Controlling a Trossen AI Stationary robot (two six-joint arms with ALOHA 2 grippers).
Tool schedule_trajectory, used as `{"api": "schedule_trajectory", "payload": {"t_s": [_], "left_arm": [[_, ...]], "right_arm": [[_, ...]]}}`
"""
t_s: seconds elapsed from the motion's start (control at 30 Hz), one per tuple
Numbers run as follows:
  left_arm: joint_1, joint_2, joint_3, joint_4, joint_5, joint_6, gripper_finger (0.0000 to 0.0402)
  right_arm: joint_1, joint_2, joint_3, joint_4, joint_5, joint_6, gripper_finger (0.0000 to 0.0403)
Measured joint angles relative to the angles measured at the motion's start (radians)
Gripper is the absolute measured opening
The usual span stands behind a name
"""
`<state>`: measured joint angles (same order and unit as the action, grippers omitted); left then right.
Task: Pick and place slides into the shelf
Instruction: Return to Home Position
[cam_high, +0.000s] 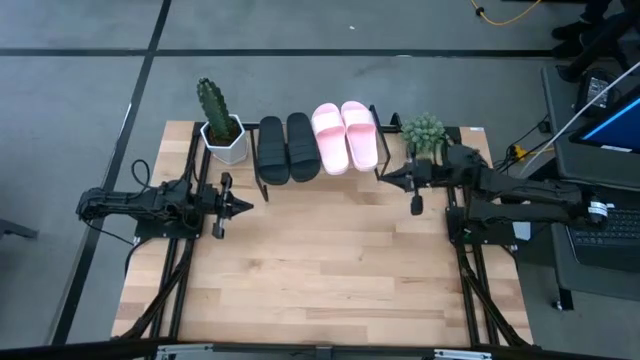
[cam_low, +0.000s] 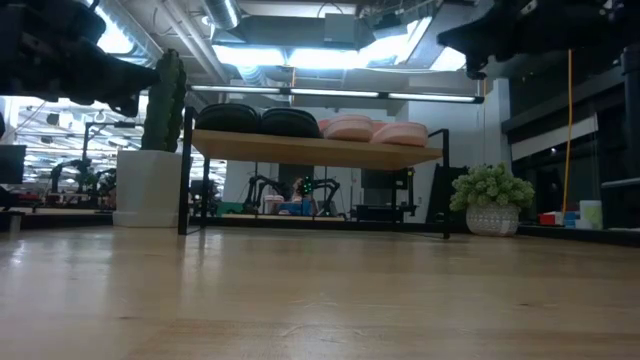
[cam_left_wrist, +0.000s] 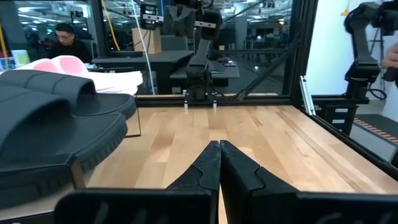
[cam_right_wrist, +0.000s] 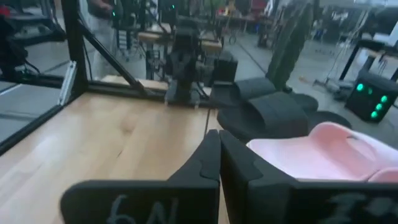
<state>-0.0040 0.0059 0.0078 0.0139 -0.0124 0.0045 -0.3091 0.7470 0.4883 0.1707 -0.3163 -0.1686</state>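
Note:
Two black slides (cam_high: 283, 148) and two pink slides (cam_high: 345, 135) lie side by side, soles down, on the shelf's (cam_low: 315, 150) wooden plank at the table's far edge. My left gripper (cam_high: 246, 207) is shut and empty, held above the table near the shelf's left end; its closed fingertips (cam_left_wrist: 219, 149) show in the left wrist view beside the black slides (cam_left_wrist: 56, 118). My right gripper (cam_high: 385, 178) is shut and empty near the shelf's right end, close to the pink slides (cam_right_wrist: 323, 152).
A cactus in a white pot (cam_high: 220, 125) stands left of the shelf; a small green plant in a pot (cam_high: 424, 133) stands right of it. Bare wooden tabletop (cam_high: 330, 270) spreads toward the near edge. A person (cam_left_wrist: 65, 40) sits in the room beyond.

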Motion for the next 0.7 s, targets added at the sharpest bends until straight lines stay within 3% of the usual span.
{"api": "schedule_trajectory", "payload": {"t_s": [0.17,0.37,0.5,0.7], "left_arm": [[0.000,0.000,0.000,-0.002,0.006,-0.001,0.0000],[0.000,0.000,0.000,-0.002,0.006,-0.001,0.0000],[0.000,0.000,0.000,-0.002,0.005,0.002,0.0000],[0.000,0.000,0.000,-0.003,-0.003,0.005,0.0000]], "right_arm": [[0.011,-0.134,-0.107,0.008,0.008,0.033,0.0004],[0.047,-0.267,-0.267,0.155,0.114,0.140,0.0004],[0.077,-0.316,-0.344,0.176,0.173,0.162,0.0004],[0.109,-0.344,-0.425,0.272,0.177,0.115,0.0005]]}}
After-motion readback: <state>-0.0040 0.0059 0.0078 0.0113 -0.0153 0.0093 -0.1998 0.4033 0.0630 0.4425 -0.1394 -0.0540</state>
